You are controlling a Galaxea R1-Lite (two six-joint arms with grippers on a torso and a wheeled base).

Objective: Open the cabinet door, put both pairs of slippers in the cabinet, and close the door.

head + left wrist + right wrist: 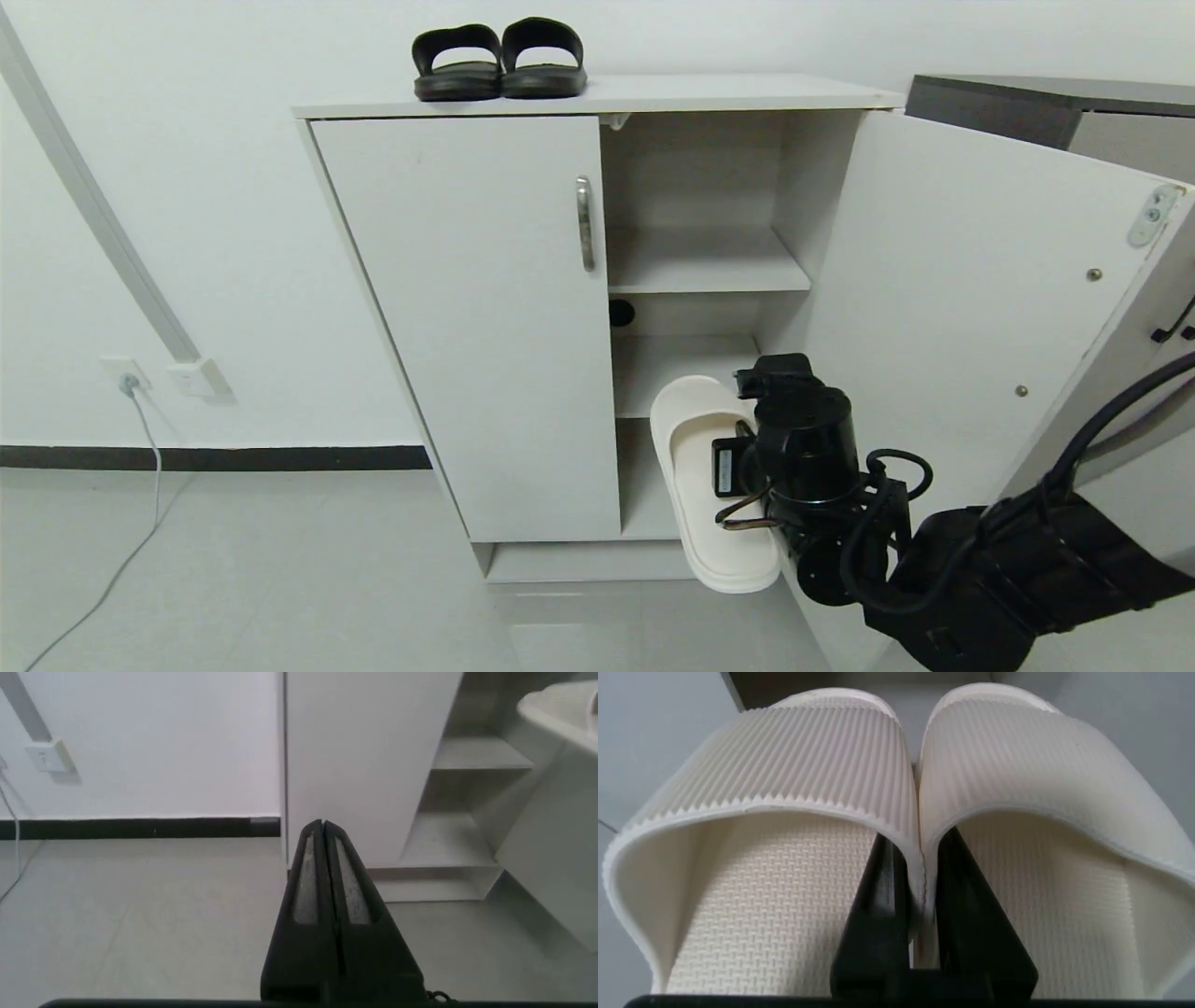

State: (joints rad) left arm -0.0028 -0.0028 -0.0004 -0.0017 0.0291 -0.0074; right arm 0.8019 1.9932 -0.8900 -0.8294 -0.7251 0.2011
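My right gripper (920, 873) is clamped on the white slippers (709, 485), pinching their inner edges together. They're at five o'clock, right at the cabinet (747, 93) opening, with the right door (952, 308) swung wide. Up at twelve o'clock the black slippers (499, 61) sit on top. My left gripper (322, 835) is pressed closed, holding nothing.

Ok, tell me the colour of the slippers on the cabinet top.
Black slippers, clearest in the head view.

Right arm (990, 569) extended from the lower right, wrist (805, 439) pointing forward. Right gripper (918, 873) was clamped on the touching inner walls of the white slippers (775, 784). Left gripper (322, 835): fingers pressed together, empty, held level.
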